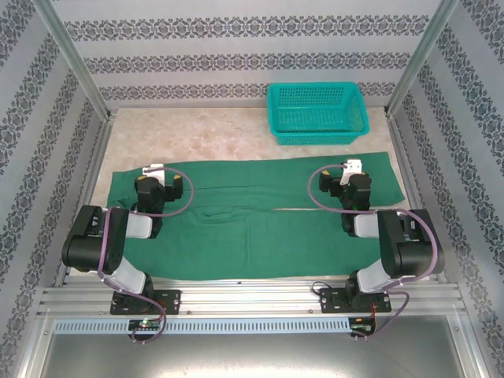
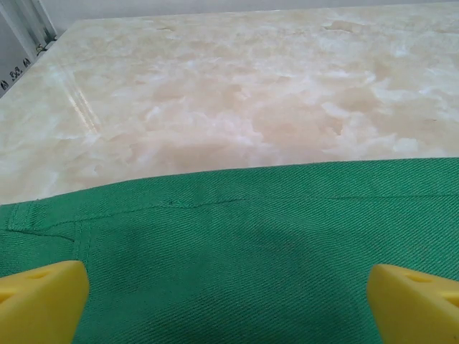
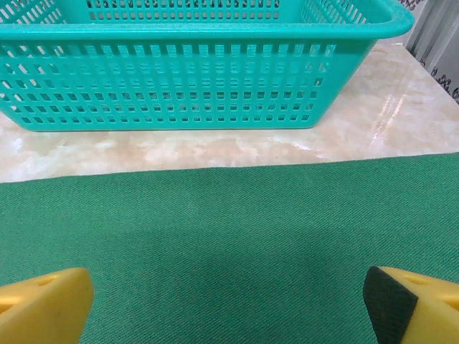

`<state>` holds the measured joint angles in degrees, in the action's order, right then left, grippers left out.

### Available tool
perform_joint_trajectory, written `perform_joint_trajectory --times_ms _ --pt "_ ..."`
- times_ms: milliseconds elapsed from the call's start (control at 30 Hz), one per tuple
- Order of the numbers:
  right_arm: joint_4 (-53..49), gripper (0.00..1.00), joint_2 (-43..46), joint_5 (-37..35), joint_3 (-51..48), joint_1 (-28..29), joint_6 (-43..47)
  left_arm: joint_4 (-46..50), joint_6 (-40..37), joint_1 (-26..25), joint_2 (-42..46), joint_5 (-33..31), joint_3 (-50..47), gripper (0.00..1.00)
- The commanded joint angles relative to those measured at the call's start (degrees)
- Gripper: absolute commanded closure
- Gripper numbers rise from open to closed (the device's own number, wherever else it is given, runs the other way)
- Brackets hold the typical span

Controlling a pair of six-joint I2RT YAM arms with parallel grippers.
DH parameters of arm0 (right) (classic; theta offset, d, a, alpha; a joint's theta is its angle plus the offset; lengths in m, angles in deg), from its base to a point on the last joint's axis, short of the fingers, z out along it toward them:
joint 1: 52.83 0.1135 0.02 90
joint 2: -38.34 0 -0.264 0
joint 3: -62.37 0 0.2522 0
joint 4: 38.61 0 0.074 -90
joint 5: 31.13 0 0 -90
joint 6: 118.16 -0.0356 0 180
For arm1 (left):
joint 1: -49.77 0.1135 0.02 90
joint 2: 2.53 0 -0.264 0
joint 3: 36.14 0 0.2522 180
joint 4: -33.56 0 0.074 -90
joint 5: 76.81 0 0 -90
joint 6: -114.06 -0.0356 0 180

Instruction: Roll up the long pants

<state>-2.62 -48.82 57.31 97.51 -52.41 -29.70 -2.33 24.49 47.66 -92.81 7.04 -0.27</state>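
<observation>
The long pants (image 1: 252, 236) lie spread flat across the table, dark green, waist end to the left and the two legs running right with a thin gap between them. My left gripper (image 1: 154, 178) hovers over the waist end near the far edge of the cloth. In the left wrist view the pants (image 2: 244, 215) lie under the left gripper (image 2: 228, 304), which is open, yellow fingertips (image 2: 43, 301) wide apart and holding nothing. My right gripper (image 1: 352, 175) hangs over the far leg. The right wrist view has it (image 3: 229, 304) open over the green cloth (image 3: 229, 215).
A teal mesh basket (image 1: 316, 114) stands at the back right, just beyond the cloth's far edge, and its wall (image 3: 179, 79) faces the right wrist. Bare marble tabletop (image 1: 220, 138) stretches behind the pants. Metal frame posts and patterned walls close in both sides.
</observation>
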Motion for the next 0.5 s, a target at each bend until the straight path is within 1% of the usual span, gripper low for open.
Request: perform_joint_trajectory --times_ms 0,467 --pt "0.43 0.02 0.93 1.95 1.02 0.13 0.21 0.52 0.89 0.9 0.89 0.69 0.82 0.0" --pt "0.47 0.02 0.93 1.67 1.01 0.18 0.14 0.66 0.97 1.07 0.85 0.88 0.79 0.0"
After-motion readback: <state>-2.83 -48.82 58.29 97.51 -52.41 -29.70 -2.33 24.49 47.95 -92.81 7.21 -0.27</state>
